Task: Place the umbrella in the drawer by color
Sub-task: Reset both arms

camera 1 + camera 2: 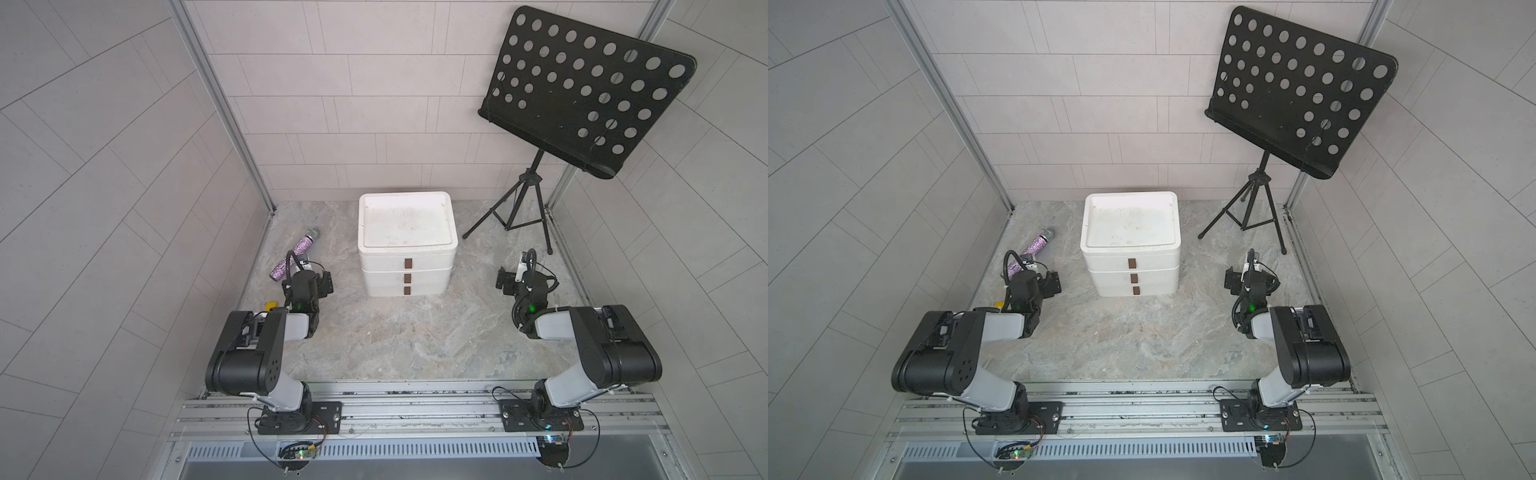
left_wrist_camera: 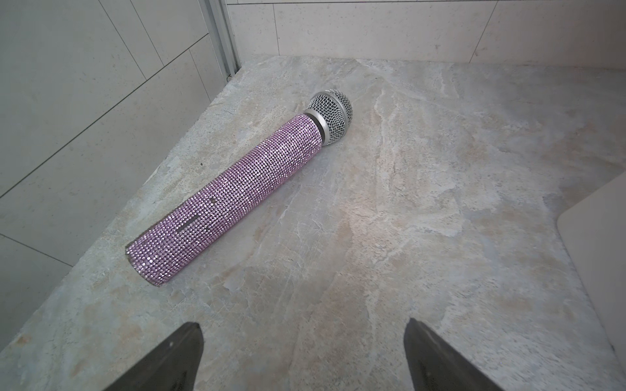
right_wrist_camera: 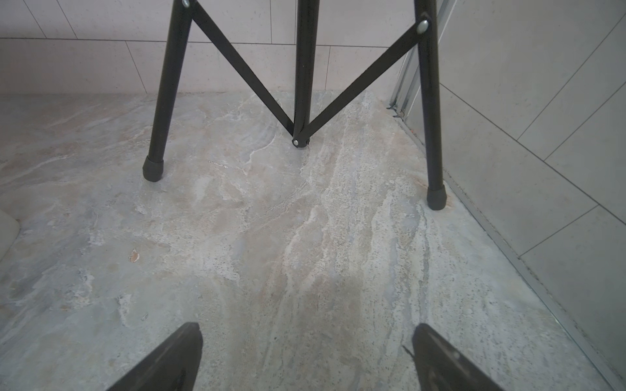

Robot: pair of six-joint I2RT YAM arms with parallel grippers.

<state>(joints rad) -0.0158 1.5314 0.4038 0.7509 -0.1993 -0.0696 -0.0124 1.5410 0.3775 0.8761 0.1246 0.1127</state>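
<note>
You have the white drawer unit (image 1: pixel 405 266) standing mid-counter (image 1: pixel 395 332), toward 12 o'clock, all three drawers shut, brown tabs facing 6 o'clock. A yellow item (image 1: pixel 271 306) at 8 o'clock shows only as a sliver behind the left arm; you cannot tell what it is. The left tool (image 2: pixel 303 338), jaws apart and holding nothing, points at the purple microphone (image 2: pixel 237 189) at 10 o'clock. The right tool (image 3: pixel 306 338), jaws apart and holding nothing, faces the music stand (image 1: pixel 582 91) legs at 2 o'clock.
</note>
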